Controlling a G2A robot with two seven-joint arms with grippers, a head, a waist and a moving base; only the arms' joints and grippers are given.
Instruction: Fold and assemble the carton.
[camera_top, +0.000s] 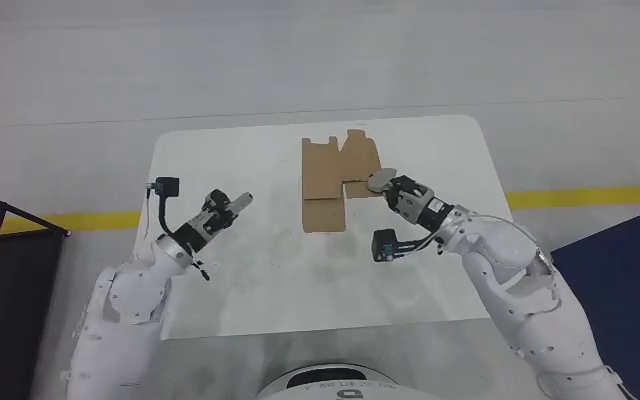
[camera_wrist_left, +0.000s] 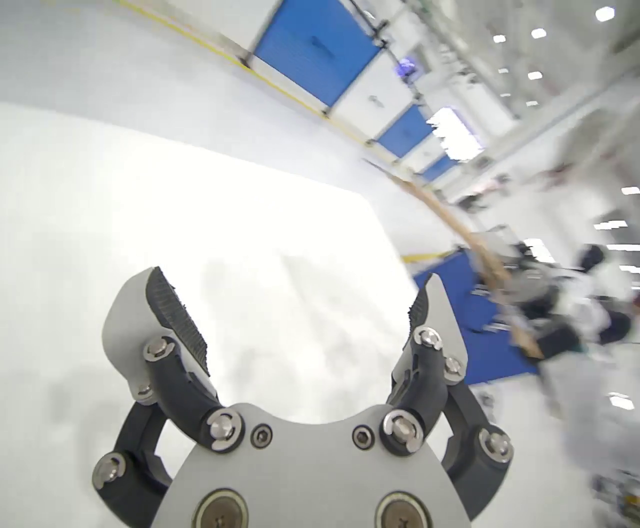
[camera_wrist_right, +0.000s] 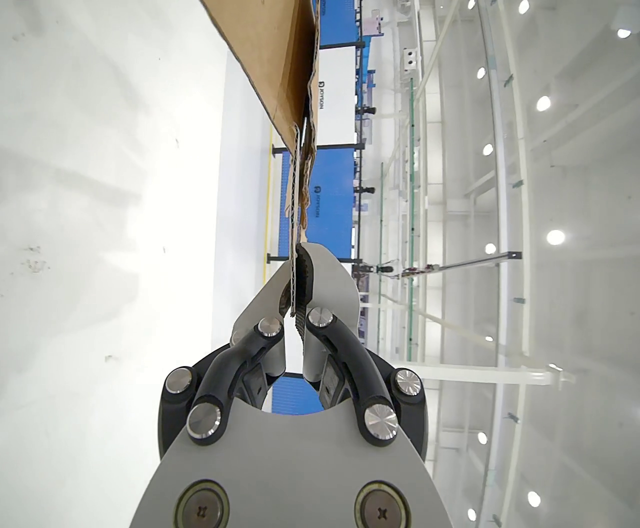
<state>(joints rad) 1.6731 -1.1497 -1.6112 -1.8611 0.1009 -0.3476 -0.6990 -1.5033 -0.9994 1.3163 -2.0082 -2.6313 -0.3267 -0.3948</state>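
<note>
- A pale grey floor (camera_top: 300, 60) runs behind the work area, crossed by a yellow line (camera_top: 570, 197). The right wrist view takes in a hall with white framing and rows of round ceiling lights (camera_wrist_right: 542, 103).
- Blue panels (camera_wrist_right: 330, 210) and white panels line the far wall. Some carry small white or dark lettering. More blue panels appear in the left wrist view (camera_wrist_left: 320, 55).
- The white tabletop (camera_top: 250, 290), with rounded corners, carries the work. A few faint grey marks show on its surface in the right wrist view (camera_wrist_right: 35, 257).
- The carton (camera_top: 325, 185) is a flat, unfolded blank of brown corrugated board with notched flaps along its far edge. It is held up over the far middle of the tabletop.
- In the right wrist view the carton (camera_wrist_right: 270, 60) runs edge-on away from the tool, with its fluted edge visible. In the left wrist view it is a thin, blurred brown strip (camera_wrist_left: 480, 250).
- The right tool (camera_top: 383, 181) is at the carton's right side. Its pads are closed on a flap, with the board's edge pinched between them (camera_wrist_right: 297, 260).
- The left tool (camera_top: 240, 202) is over bare tabletop, well apart from the carton on its left. Its ribbed black pads (camera_wrist_left: 175, 320) are spread wide with nothing between them (camera_wrist_left: 290, 280).
</note>
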